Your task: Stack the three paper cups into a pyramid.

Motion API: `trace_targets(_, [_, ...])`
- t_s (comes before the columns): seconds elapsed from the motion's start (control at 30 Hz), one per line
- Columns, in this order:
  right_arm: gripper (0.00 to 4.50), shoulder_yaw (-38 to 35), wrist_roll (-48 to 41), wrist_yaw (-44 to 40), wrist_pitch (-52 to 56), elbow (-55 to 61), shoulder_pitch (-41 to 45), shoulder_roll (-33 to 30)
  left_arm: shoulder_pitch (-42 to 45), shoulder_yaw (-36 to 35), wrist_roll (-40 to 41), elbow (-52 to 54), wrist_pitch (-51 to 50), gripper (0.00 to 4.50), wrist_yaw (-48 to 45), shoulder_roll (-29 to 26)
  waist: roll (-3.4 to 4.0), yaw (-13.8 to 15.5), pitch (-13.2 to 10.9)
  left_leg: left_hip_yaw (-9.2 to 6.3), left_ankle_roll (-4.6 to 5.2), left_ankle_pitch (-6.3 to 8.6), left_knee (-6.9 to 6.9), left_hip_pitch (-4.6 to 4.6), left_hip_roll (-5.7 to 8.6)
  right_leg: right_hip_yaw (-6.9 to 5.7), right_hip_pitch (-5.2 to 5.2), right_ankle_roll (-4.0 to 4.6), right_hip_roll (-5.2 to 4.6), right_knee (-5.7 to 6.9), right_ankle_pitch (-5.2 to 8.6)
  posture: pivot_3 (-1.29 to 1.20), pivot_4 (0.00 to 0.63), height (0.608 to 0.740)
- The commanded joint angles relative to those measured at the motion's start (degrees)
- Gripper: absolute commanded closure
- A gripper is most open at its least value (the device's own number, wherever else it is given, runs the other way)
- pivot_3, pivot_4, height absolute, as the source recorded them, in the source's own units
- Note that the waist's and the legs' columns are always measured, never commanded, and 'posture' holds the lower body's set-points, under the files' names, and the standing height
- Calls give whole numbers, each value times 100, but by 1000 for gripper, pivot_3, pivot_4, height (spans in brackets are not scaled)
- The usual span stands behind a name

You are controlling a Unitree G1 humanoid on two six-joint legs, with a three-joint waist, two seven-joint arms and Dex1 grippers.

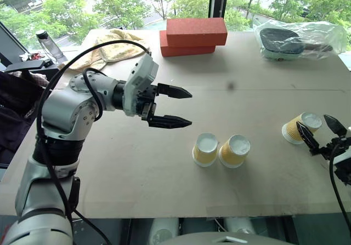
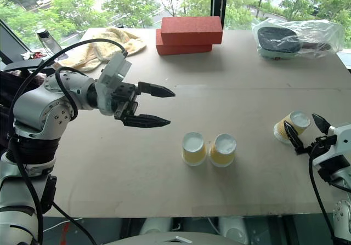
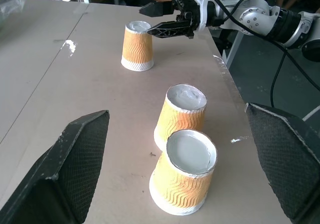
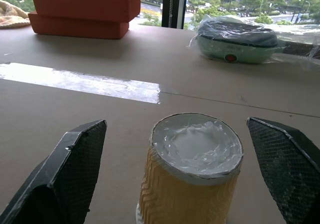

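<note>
Two paper cups (image 1: pixel 220 149) paired upside down; third cup (image 1: pixel 300 127) apart, between my right gripper's (image 1: pixel 321 132) spread fingers. Next: close, lift onto pair.

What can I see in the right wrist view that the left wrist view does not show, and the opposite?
Right wrist view: the stacked red bricks, a green appliance in a plastic bag, and trees outside the window. Left wrist view: two cups standing upside down, touching side by side, and the right gripper, open, beside the third cup. Both views: the third cup, standing upside down alone on the brown table.
</note>
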State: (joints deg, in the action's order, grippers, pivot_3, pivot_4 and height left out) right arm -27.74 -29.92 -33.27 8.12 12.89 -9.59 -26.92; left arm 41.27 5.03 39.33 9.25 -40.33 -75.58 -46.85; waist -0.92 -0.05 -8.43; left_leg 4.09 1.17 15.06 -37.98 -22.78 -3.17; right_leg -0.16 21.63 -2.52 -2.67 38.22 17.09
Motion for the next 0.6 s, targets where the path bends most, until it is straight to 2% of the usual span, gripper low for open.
trace_targets(0.03, [57, 29, 90, 152, -20, -207, 199, 16, 23, -150, -69, 89, -10, 0, 100, -59, 0, 3, 0, -1, 0, 0, 0, -1, 0, -1, 0, 0, 0, 0, 0, 0, 150, 730])
trace_targets(0.3, [57, 138, 345, 202, -190, -702, 504, 14, -124, -213, -35, 310, -86, 0, 108, -159, 0, -4, 0, -2, 0, 0, 0, -1, -1, -1, 1, 0, 0, 2, 0, 0, 150, 730])
trace_targets(0.4, [773, 187, 283, 92, -209, -751, 571, 12, -127, -271, 34, 374, -177, 0, 173, -167, 0, -5, 0, -1, 0, 0, 0, -1, -1, -1, 1, 0, 0, 3, 0, 0, 150, 730])
trace_targets(0.5, [2212, 213, 320, 73, -235, -799, 612, 13, -167, -370, 113, 459, -275, 0, 212, -211, 0, -10, 0, -2, 0, 0, 0, -1, -1, -1, 1, 0, 0, 4, 0, 0, 150, 730])
trace_targets(0.53, [2428, 217, 324, 89, -243, -795, 642, 20, -196, -410, 131, 488, -289, 0, 203, -249, 0, -15, 0, -2, 0, 0, 0, -1, -1, -1, 1, 0, 0, 5, 0, 0, 150, 730])
trace_targets(0.6, [2429, 235, 262, 62, -242, -700, 727, 7, -280, -534, 202, 552, -311, 0, 165, -333, 1, -24, 0, -2, 0, 0, 0, -1, -2, -1, 1, 0, 0, 5, 0, 0, 150, 730])
